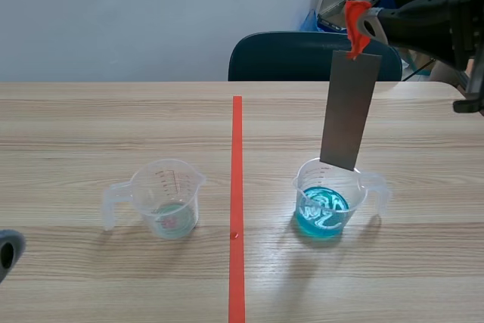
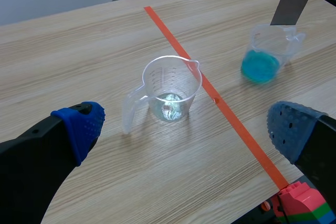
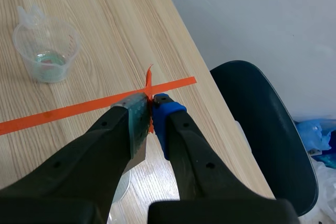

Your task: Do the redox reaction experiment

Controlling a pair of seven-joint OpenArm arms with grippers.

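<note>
Grey strip [image 1: 349,111], whole only in the scene view, hangs from a red tab pinched between right fingers [image 3: 168,113]; left fingers [image 2: 79,124] wide.

Pale wall [image 1: 113,13], dark chair [image 1: 287,58], wooden table [image 1: 76,126]

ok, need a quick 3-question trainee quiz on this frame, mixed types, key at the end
1. True or false: the left gripper is open and holds nothing.
2. The liquid in the cup under the hanging metal strip is: A blue, B red, C yellow.
3. Fill in: the right gripper is shut on the ___.

Key: 1 true; 2 A; 3 red tab.
</note>
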